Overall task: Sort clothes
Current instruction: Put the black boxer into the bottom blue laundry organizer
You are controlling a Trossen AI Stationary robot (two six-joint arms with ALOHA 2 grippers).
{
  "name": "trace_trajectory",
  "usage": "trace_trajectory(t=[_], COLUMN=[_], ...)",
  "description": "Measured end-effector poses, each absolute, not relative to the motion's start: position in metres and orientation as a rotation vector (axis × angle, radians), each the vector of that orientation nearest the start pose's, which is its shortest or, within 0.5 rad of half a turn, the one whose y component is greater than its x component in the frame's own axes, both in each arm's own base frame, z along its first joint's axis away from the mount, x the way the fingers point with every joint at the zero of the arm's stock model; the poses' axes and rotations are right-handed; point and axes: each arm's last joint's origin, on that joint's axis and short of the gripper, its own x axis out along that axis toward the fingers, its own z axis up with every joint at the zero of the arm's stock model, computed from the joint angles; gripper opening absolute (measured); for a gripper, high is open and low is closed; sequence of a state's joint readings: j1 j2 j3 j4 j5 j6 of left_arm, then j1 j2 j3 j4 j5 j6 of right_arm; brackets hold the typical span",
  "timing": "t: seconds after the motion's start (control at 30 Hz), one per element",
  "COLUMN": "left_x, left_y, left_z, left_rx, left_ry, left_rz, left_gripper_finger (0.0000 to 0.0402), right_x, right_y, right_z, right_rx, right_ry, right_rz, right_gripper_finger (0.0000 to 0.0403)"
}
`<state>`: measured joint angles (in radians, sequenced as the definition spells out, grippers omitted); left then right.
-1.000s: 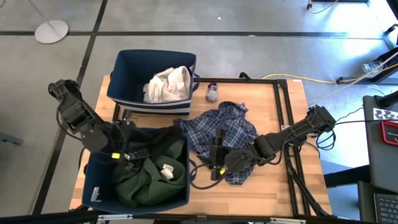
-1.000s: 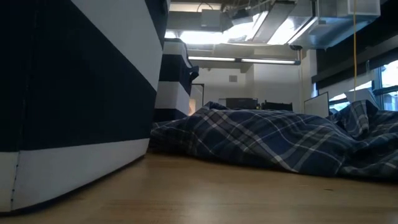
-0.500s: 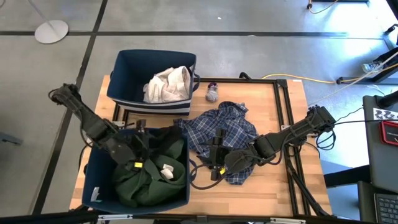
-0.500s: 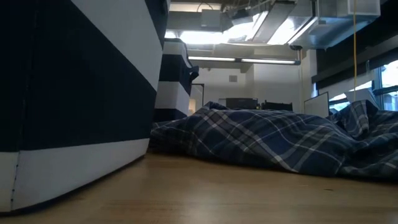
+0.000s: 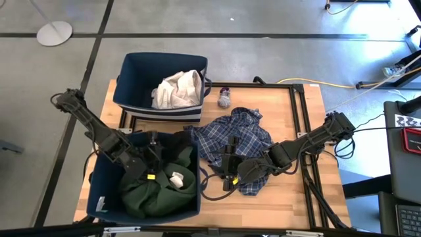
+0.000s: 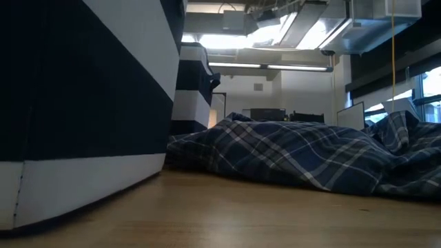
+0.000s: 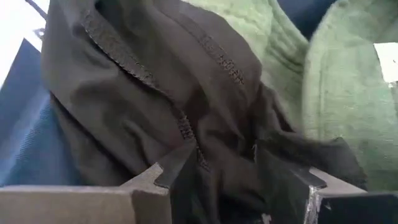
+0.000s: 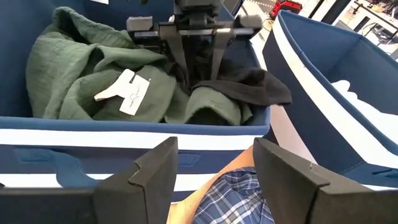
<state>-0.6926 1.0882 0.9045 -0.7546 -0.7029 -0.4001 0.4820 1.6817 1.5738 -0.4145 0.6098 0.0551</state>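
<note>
In the near-left navy bin [image 5: 99, 191] lies a dark green garment [image 5: 148, 191] with a white label [image 8: 124, 90]. A dark grey garment [image 5: 172, 146] lies on top of it. My left gripper [image 5: 156, 158] is down inside this bin, open around the grey garment [image 7: 143, 93]. My right gripper [image 5: 227, 172] hovers open over the near edge of the blue plaid shirt [image 5: 240, 135], which lies crumpled on the table's middle. It faces the bin with nothing between its fingers [image 8: 155, 168]. My left gripper has a bunched-up ridge of the dark grey garment [image 7: 214, 155] between its two open fingers [image 8: 180, 62]. The fingers slant down from the table's left side. The cloth rises into the gap. The rest of it lies slack on the green garment, reaching the bin's right wall [image 8: 261, 84].
A second navy bin [image 5: 131, 72] at the far left holds a white garment [image 5: 177, 89]. A small grey sock [image 5: 224, 99] lies on the table beside it. Bare wood shows along the near edge [image 6: 275, 213] and on the right.
My left gripper has sunk into the near-left bin and gone a little toward the table's right. The dark grey garment still rests on the green one. The right arm has kept still.
</note>
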Motion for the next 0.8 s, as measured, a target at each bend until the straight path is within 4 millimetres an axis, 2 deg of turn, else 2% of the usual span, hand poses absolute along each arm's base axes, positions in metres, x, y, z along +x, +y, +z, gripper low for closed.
trace_trajectory(t=[0.27, 0.53, 0.8], left_x=[0.166, 0.163, 0.163], left_y=[-0.116, -0.12, -0.121], left_z=[0.261, 0.243, 0.242], left_rx=[0.174, 0.099, 0.052], left_ry=[0.737, 0.816, 0.828], left_rz=[0.12, -0.005, -0.039], left_gripper_finger=[0.0153, 0.0153, 0.0153], right_x=[0.343, 0.343, 0.343], right_y=[0.161, 0.161, 0.161], right_z=[0.353, 0.353, 0.353], right_rx=[-0.218, -0.219, -0.219], right_ry=[0.444, 0.445, 0.445], right_rz=[-0.137, -0.137, -0.137], right_gripper_finger=[0.0209, 0.0209, 0.0209])
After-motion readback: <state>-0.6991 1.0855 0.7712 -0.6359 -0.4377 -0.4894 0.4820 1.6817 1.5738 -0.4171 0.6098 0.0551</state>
